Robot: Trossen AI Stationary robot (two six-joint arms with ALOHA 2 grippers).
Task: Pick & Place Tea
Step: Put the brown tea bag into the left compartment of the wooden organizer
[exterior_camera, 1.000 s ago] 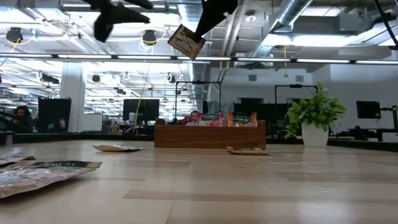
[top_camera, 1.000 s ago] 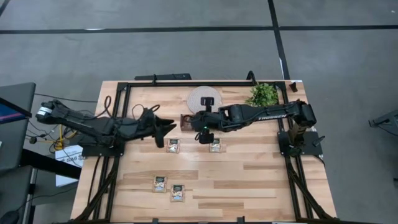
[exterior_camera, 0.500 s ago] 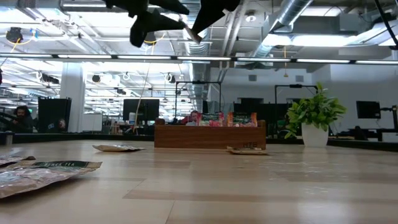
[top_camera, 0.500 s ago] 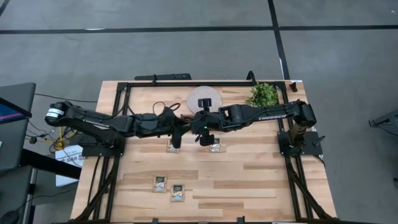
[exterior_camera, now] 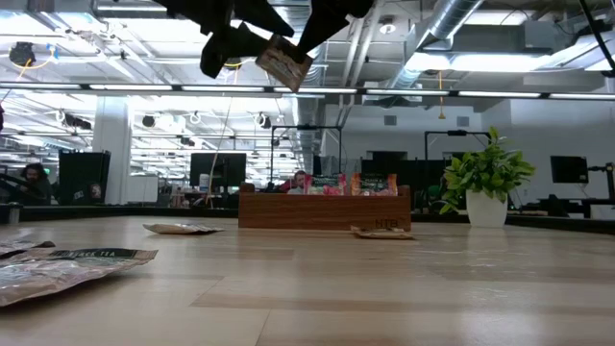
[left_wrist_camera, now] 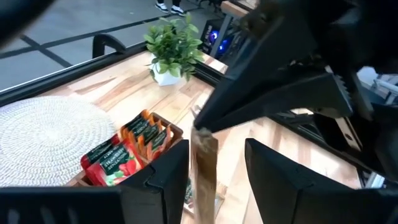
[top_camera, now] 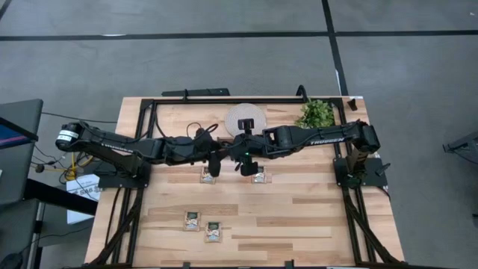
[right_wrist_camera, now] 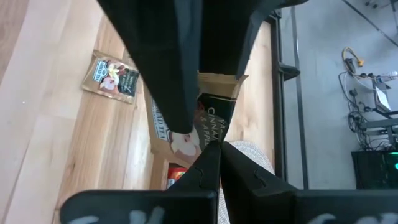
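Both arms meet high above the middle of the table (top_camera: 314, 217), over the wooden tray (exterior_camera: 324, 209). The right gripper (right_wrist_camera: 211, 147) has its fingers pinched together on the top edge of a brown tea sachet (exterior_camera: 282, 61), which hangs tilted in the air. The left gripper (left_wrist_camera: 214, 163) holds its fingers apart on either side of that same sachet without touching it. More sachets lie flat on the near part of the table
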